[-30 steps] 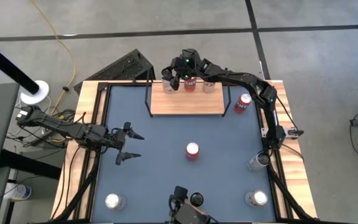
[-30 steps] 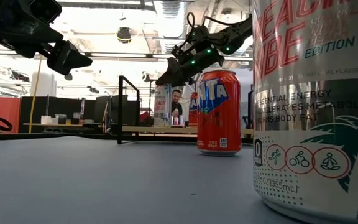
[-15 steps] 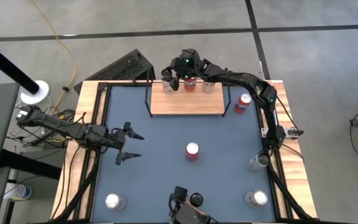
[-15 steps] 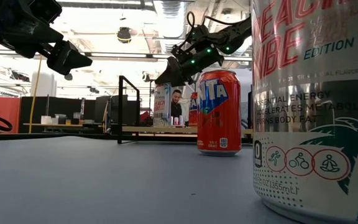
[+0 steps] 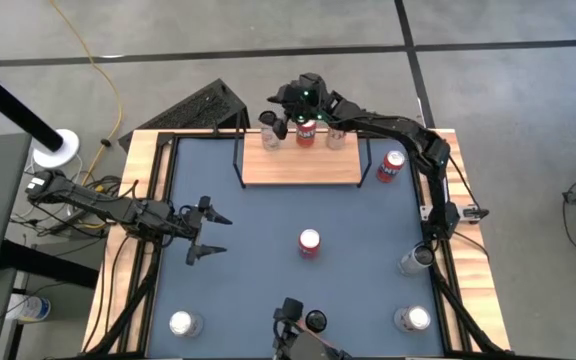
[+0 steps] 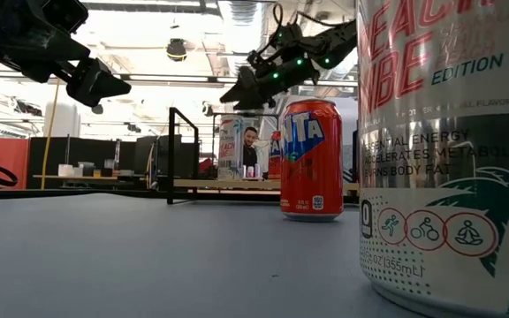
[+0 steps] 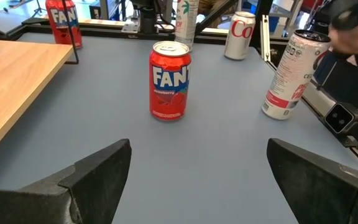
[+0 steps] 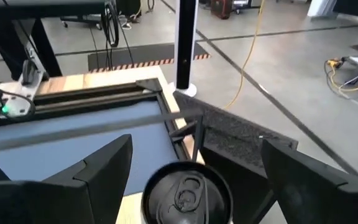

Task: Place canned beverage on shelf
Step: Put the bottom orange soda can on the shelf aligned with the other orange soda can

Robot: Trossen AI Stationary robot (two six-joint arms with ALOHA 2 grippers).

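The shelf [image 5: 301, 165], a light-wood board on a black wire frame, stands at the table's far edge. Three cans stand upright along its far side. They are a silver can [image 5: 271, 136], a red one [image 5: 306, 134] and another silver one [image 5: 336, 136]. My right gripper [image 5: 280, 112] hangs open just above the left silver can [image 8: 188, 193], one finger to each side of its top and clear of it. In the low view the fingertips [image 6: 230, 97] stand above that can [image 6: 231, 150]. My left gripper [image 5: 203, 232] waits open over the table's left side.
A red Fanta can [image 5: 309, 242] stands mid-table. A red cola can [image 5: 392, 165] stands right of the shelf and a silver can [image 5: 415, 260] by the right edge. More cans [image 5: 180, 323] [image 5: 413, 318] stand near the front corners. A tall can [image 6: 444, 150] fills the low view's right.
My right gripper has risen from around the left silver can on the shelf and now hangs above its top. The can stays upright where it stood.
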